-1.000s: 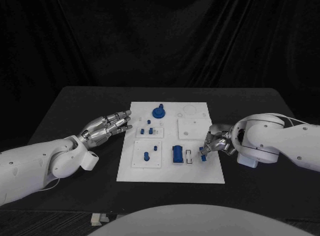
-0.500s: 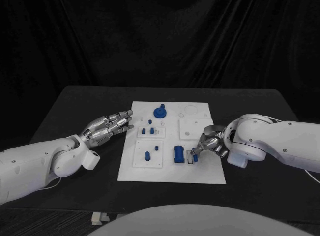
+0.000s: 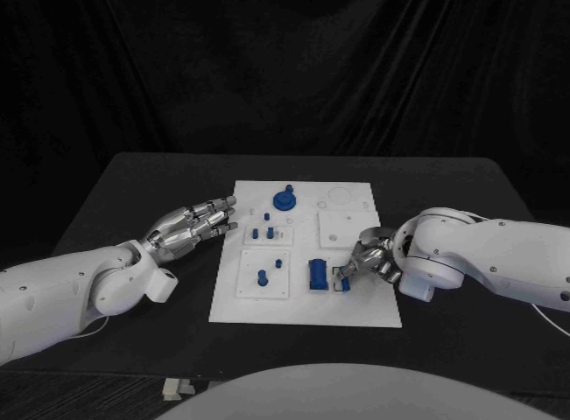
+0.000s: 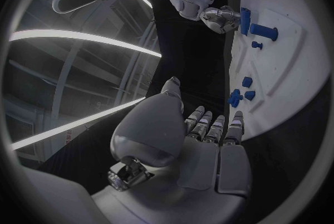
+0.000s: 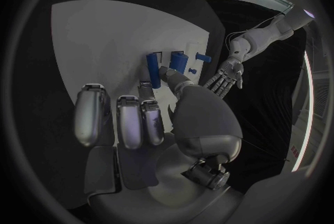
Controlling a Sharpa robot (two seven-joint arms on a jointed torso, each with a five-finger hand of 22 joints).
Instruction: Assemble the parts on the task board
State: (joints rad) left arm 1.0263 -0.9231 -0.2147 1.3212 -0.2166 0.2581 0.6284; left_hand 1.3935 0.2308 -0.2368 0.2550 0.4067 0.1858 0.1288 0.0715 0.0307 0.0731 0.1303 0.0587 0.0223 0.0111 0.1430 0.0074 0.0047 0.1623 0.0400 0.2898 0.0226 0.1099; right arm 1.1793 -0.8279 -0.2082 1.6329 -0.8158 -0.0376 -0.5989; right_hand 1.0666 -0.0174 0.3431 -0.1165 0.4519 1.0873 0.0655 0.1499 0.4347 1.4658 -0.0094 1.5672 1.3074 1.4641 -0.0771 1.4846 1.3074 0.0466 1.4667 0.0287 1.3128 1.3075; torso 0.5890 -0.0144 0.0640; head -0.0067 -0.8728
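The white task board [image 3: 305,311] lies in the middle of the black table. My right hand [image 3: 373,259] hovers over the board's right side and pinches a small blue part [image 3: 344,283] between thumb and a finger, right beside an upright blue block [image 3: 318,273]. The right wrist view shows that part [image 5: 153,70] at the fingertips [image 5: 164,73], over the board [image 5: 104,40]. My left hand [image 3: 192,226] is open with fingers stretched out at the board's left edge, holding nothing. A round blue knob [image 3: 282,199] stands at the far end of the board.
Small blue pegs [image 3: 266,233] and a blue peg piece [image 3: 262,278] stand on the board's left half. A white square plate sits on its right half. Bare black table [image 3: 133,188] surrounds the board. The left wrist view shows the board [image 4: 285,76] and my right hand [image 4: 221,16].
My right hand has moved left and slightly toward the near edge with the small blue part, bringing it next to the blue block. The left hand has not moved.
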